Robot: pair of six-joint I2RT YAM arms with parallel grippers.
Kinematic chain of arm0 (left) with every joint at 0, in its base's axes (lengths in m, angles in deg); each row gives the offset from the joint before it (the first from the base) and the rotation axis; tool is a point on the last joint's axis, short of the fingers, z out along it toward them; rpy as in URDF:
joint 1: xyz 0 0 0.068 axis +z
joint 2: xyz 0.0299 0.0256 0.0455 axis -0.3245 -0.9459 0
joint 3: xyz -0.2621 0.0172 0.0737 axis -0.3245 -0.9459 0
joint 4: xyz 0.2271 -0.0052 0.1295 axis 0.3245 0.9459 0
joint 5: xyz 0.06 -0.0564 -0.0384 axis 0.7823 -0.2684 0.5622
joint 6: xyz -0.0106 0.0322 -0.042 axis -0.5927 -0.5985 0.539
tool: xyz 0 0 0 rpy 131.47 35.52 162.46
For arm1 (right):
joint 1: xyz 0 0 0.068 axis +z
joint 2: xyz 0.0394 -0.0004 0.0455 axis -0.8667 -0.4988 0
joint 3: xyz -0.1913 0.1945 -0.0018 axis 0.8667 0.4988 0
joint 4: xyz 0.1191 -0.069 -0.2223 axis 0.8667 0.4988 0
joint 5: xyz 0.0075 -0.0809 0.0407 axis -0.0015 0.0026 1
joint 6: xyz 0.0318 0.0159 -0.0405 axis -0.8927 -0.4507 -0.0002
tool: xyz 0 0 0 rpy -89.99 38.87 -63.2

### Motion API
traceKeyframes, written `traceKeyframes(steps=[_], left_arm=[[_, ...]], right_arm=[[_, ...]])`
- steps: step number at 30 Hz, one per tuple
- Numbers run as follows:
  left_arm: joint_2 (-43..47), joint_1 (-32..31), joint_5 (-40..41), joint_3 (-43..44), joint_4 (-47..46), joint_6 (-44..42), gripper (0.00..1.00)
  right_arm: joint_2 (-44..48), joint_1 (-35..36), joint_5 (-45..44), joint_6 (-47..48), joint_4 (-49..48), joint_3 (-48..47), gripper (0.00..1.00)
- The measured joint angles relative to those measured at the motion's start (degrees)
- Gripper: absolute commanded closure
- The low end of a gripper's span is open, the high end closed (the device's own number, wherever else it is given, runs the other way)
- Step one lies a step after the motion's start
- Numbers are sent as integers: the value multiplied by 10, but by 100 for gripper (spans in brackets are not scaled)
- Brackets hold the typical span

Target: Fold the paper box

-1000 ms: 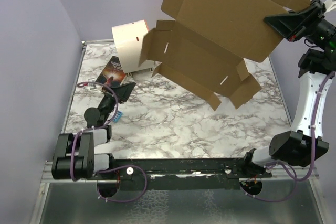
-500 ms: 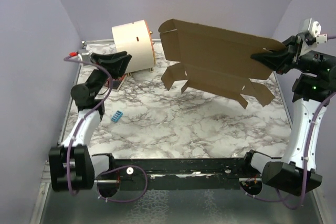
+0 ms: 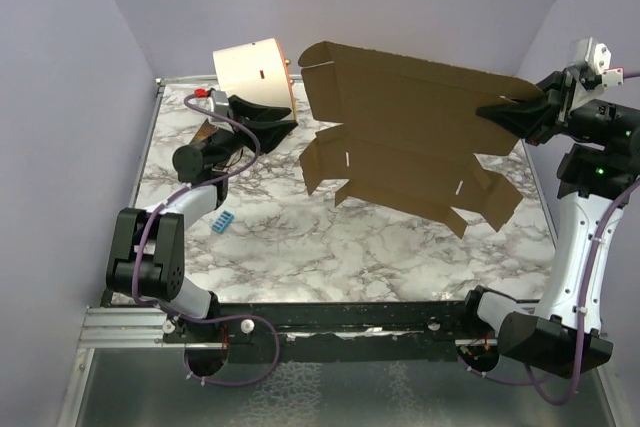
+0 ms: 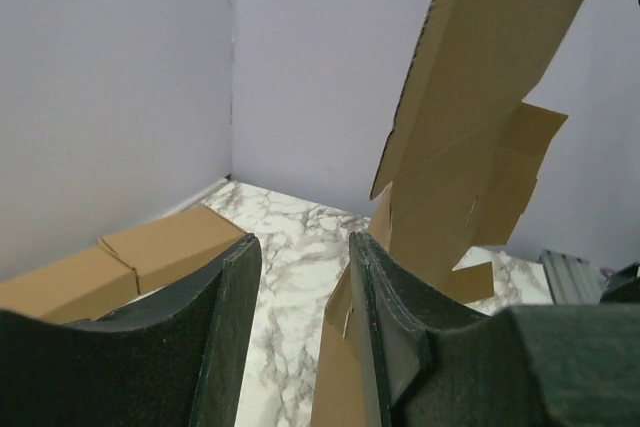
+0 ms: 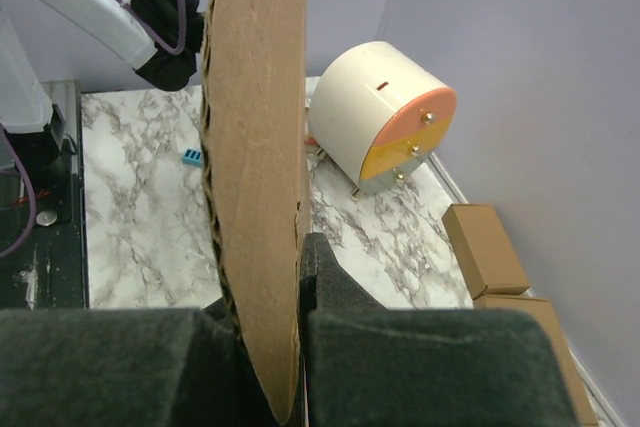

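Overhead, we list: paper box [image 3: 400, 117], plain brown die-cut cardboard with slots, aloft over the marble-patterned counter [image 3: 300, 237]; right fingers [image 3: 500, 109] clamped on its edge; left fingers [image 3: 258, 109] part-open, empty. Left wrist: the paper box [image 4: 480, 77] hangs just ahead. Right wrist: cream drum [image 5: 370, 97], orange-yellow end.

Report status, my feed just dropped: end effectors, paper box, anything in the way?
Right end effector shut on the paper box, holding it raised. Left end effector open, empty, near the box's edge. Cream drum close behind it.
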Motion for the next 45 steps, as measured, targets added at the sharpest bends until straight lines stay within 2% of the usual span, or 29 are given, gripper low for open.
traceKeyframes(steps=[5,9,16,21,27,38,45], left_arm=[[0,-34,-8,22,42,-104,58],[-9,-26,-7,20,63,-137,58],[-11,-10,14,-43,37,-129,54],[-10,-10,33,-87,19,-127,47],[12,-10,48,-135,2,-121,46],[20,-10,27,-152,-2,-76,44],[21,-19,-4,-152,-2,-75,39]], right_arm=[[-5,26,0,10,16,0,99],[-21,42,0,13,17,0,99],[-40,62,0,28,29,9,99],[-54,86,0,56,50,10,99],[-83,109,0,75,73,10,99],[-108,153,0,160,169,-31,99],[-118,157,0,169,181,-51,99]])
